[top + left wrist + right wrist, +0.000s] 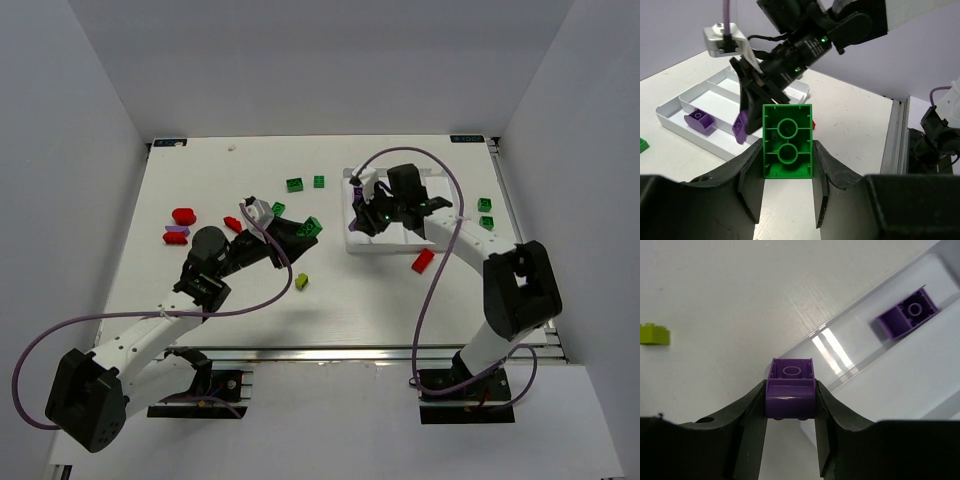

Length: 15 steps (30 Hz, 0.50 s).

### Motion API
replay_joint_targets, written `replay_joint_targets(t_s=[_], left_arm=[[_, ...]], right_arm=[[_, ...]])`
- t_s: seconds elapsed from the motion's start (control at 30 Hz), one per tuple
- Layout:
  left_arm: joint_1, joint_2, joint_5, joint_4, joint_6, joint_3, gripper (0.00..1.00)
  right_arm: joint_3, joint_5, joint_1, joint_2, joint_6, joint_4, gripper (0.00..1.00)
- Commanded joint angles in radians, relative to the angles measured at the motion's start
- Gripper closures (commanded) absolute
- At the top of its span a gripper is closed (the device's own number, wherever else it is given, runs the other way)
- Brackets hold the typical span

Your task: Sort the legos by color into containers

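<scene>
Legos sit in both grippers: the right gripper (790, 392) is closed on a purple brick (790, 372) at the rim of the white tray (840, 327). The tray's nearest compartment holds a second purple brick (907, 314), so the right gripper should move over that compartment and lower before releasing. The left gripper (787, 150), gripping a green brick (787, 125) above the surface (855, 125), had best wait clear.

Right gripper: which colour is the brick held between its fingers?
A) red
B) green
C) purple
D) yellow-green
C: the right wrist view shows the right gripper shut on a purple brick by the rim of the tray; the green brick is in the left gripper.
</scene>
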Motion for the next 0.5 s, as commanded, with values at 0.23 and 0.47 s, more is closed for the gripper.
replay_joint_targets(t_s=[0.23,0.47], left_arm=[[0.004,-0.025,-0.034,-0.036,0.026,0.026,1.0],[0.005,-0.008,-0.032,-0.046,0.026,0.031,1.0]], right_arm=[[0.197,0.174,0.006,0.174,-0.041,0.015,0.77],[0.183,0.135,0.005,0.171,-0.022,0.004,0.41]])
